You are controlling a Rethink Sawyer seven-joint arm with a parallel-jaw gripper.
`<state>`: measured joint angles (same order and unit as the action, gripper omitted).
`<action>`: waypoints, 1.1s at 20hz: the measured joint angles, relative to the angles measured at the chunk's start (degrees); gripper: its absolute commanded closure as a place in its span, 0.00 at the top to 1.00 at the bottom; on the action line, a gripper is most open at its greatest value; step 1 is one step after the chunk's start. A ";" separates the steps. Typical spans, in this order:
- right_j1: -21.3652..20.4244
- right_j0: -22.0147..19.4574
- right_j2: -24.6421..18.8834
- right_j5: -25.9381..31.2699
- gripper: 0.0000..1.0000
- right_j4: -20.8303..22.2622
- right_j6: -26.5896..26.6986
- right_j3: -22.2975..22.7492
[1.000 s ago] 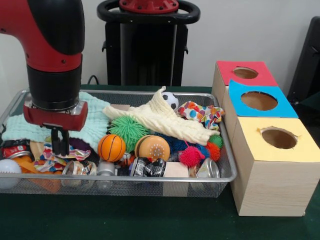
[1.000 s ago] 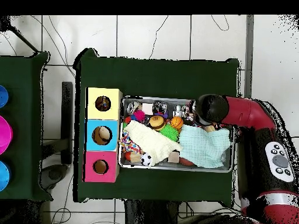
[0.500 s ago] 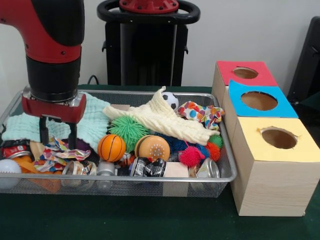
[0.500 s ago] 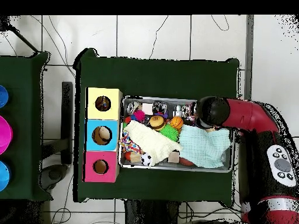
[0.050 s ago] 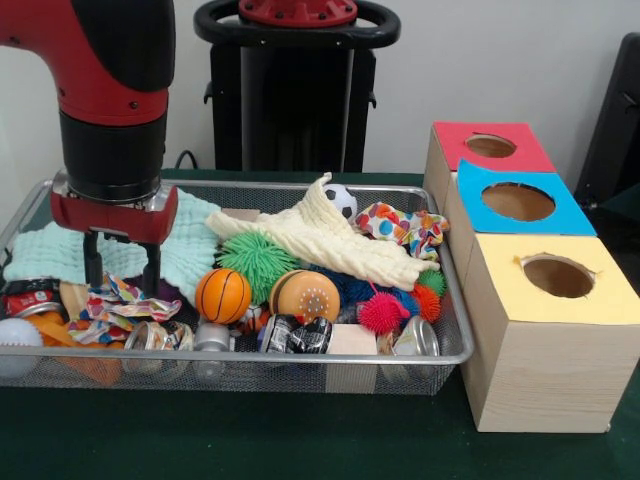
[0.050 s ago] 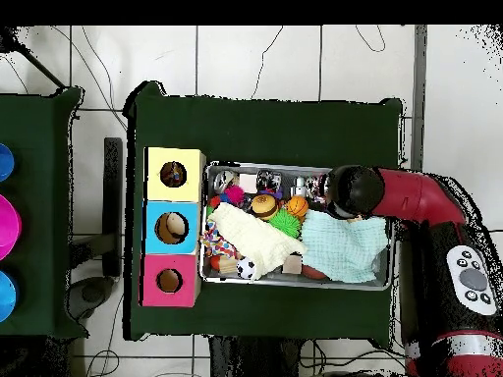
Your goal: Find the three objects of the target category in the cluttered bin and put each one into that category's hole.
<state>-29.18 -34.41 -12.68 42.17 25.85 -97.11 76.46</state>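
Note:
My gripper (image 5: pixel 121 278) hangs open at the left end of the wire bin (image 5: pixel 300 357), its two fingers straddling empty air just above a multicoloured patterned cloth (image 5: pixel 122 300). Behind it lies a mint cloth (image 5: pixel 190 245). A small basketball (image 5: pixel 222 295) sits right of the gripper, then a toy hamburger and a green spiky ball (image 5: pixel 257 258). A cream cloth (image 5: pixel 330 240) drapes across the middle. In the overhead view the arm's wrist (image 6: pixel 352 190) hides the gripper over the bin's right end.
Three wooden boxes with holes stand beside the bin: red top (image 5: pixel 530 155), blue top (image 5: pixel 570 215), yellow top (image 5: pixel 600 290). Cans (image 5: pixel 150 336), a wooden block (image 5: pixel 352 340), a soccer ball (image 5: pixel 341 200) and a pink spiky ball (image 5: pixel 382 312) crowd the bin. A white ball (image 5: pixel 18 335) lies at the left corner.
One second ago the gripper was shut and lower on the patterned cloth. It has opened, risen a little and shifted slightly right; it holds nothing.

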 measured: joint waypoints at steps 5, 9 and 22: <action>0.16 0.00 0.27 -1.84 1.00 0.00 0.00 0.83; 0.32 -0.01 0.74 -3.23 1.00 0.00 0.00 1.51; 1.33 0.00 1.85 -5.53 1.00 -0.01 0.00 3.18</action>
<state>-27.85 -34.41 -10.82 36.64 25.84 -97.11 79.64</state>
